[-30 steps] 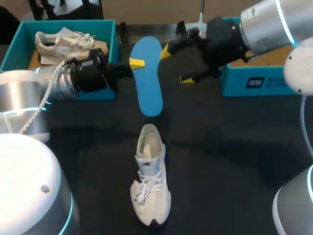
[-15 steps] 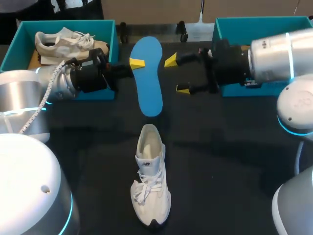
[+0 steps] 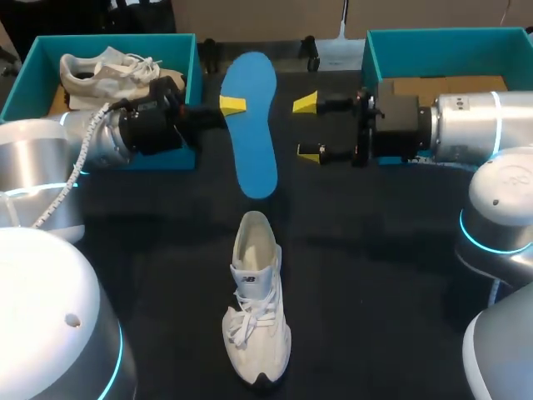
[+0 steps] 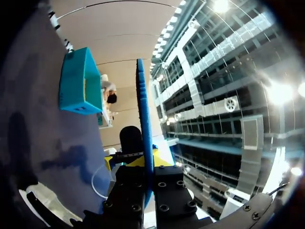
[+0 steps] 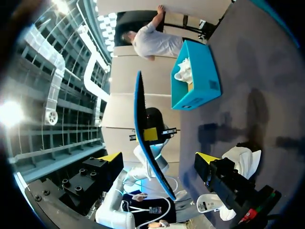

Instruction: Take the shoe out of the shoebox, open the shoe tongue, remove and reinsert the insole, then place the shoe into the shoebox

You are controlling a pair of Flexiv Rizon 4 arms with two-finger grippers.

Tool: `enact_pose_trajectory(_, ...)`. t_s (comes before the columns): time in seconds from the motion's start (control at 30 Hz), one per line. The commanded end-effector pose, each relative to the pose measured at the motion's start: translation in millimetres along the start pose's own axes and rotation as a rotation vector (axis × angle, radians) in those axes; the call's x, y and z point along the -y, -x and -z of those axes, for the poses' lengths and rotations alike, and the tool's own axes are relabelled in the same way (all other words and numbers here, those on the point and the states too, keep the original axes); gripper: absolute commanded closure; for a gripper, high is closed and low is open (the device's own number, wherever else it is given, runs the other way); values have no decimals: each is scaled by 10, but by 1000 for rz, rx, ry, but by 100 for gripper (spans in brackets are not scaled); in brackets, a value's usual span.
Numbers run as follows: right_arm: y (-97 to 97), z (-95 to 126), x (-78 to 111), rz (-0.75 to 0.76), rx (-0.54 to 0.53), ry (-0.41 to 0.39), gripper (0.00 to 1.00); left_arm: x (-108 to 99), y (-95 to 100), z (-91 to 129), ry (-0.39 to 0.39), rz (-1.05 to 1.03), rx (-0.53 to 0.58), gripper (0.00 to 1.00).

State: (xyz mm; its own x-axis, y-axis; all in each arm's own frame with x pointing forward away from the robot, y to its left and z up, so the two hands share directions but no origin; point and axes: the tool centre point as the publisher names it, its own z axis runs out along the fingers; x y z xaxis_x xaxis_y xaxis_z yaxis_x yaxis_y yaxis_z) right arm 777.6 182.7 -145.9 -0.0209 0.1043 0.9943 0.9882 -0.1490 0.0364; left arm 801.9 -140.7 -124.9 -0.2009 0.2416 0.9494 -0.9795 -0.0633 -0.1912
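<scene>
Right claw (image 3: pixel 307 127), spread wide, now sits lower and level beside the blue insole (image 3: pixel 254 142), which the left claw (image 3: pixel 232 106) pinches above the bench (image 3: pixel 383 258), likely readying a handover before reinsertion into the shoe (image 3: pixel 256 300).

Robotics lab — twin robot arms (image 3: pixel 100 140) at black table (image 3: pixel 400 283)

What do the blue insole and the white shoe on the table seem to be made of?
The blue insole looks like matte foam: thin, evenly coloured, no gloss. The white shoe seems to be textile with smoother synthetic panels; the exact fabric is unclear.
</scene>
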Motion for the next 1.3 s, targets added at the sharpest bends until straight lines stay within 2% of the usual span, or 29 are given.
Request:
enact_pose_trajectory(0.03, -6, -40, -6, -2, 4, 1, 0, 41, -9, 76, 41, -197, -26, 100)
enact_pose_trajectory(0.33, -6, -40, -6, -2, 4, 1, 0, 94, -68, 163, 109, -484, -22, 100)
enact_pose_trajectory(0.4, -6, -40, -6, -2, 4, 1, 0, 95, -123, 179, 174, -601, -9, 100)
enact_pose_trajectory(1.13, -6, -40, -6, -2, 4, 1, 0, 90, -113, 179, 178, -643, -20, 100)
enact_pose_trajectory(1.2, -6, -40, -6, -2, 4, 1, 0, 93, -89, 187, 224, -703, -28, 100)
enact_pose_trajectory(1.3, -6, -40, -6, -2, 4, 1, 0, 64, -53, 185, 343, -913, 36, 100)
